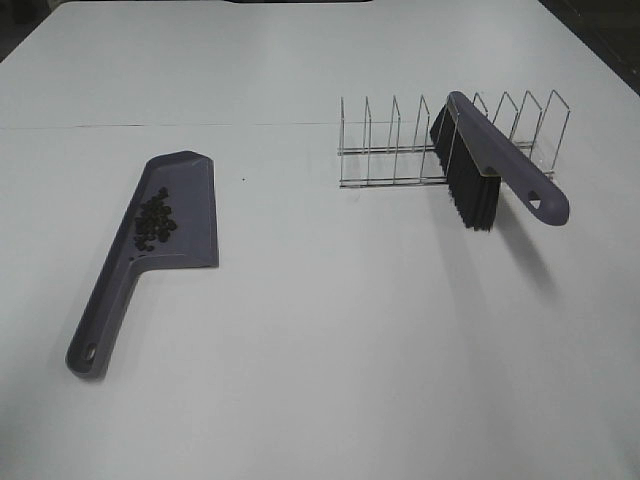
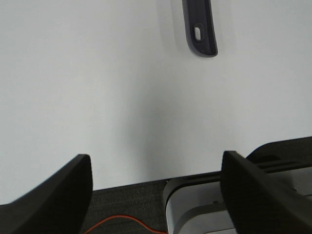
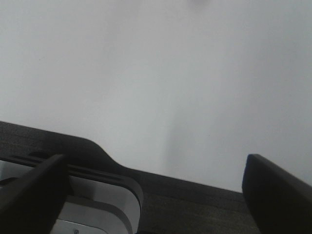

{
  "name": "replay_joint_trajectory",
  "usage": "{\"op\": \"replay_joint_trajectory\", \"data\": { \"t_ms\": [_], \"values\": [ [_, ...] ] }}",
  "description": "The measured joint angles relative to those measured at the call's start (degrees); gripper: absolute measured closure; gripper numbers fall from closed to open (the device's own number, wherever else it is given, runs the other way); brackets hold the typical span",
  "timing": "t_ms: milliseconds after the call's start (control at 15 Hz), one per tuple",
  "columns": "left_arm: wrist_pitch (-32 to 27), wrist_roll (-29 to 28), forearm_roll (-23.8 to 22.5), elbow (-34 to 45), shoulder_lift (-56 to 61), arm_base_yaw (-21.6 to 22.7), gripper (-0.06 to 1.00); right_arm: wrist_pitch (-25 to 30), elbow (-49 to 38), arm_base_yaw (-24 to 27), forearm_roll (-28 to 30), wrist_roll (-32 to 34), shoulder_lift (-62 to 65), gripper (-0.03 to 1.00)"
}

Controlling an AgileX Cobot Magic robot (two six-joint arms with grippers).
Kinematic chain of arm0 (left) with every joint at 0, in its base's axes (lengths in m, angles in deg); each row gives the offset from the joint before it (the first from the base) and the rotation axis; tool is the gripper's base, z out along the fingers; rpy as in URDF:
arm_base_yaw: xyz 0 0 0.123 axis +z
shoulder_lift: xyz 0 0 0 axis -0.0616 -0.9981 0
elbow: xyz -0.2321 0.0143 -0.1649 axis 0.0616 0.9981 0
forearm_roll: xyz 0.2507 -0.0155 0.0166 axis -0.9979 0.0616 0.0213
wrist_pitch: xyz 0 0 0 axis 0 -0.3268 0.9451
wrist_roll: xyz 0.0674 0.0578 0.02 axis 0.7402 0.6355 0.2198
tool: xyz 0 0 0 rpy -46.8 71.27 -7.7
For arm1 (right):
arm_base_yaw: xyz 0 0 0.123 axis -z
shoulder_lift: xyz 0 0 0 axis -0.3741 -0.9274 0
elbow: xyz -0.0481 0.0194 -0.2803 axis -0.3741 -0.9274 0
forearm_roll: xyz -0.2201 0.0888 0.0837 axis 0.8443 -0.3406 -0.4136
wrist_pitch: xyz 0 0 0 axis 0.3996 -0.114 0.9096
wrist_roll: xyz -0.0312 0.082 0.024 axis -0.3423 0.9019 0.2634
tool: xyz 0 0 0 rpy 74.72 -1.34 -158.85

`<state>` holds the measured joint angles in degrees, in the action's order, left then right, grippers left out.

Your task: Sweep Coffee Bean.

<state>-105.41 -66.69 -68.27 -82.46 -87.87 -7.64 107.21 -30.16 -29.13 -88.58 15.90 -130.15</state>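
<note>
On dustpan [image 1: 185, 215]: coffee bean [image 1: 154, 221] cluster; no legible writing anywhere.

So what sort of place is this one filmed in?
Probably a lab test bench rather than a kitchen: a bare white tabletop holding only staged props, a purple plastic dustpan with dark coffee beans in it, and a purple black-bristled brush parked in a wire rack.

Frame edge cuts off dustpan handle [image 2: 200, 29]; beans unseen there.
</note>
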Motion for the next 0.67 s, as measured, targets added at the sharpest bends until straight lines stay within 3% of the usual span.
{"op": "replay_joint_trajectory", "data": {
  "t_ms": [200, 667],
  "values": [
    [-2.12, 0.0, -2.69, 2.81, 13.41, 0.0, 0.29, 0.74, -5.79, 0.0, -0.17, 0.0, 13.35, 0.09],
    [-2.23, 3.55, -2.69, 3.04, 36.27, 0.0, 0.29, 1.15, -6.82, 0.0, -1.6, 0.06, 36.04, 0.09]
  ]
}}
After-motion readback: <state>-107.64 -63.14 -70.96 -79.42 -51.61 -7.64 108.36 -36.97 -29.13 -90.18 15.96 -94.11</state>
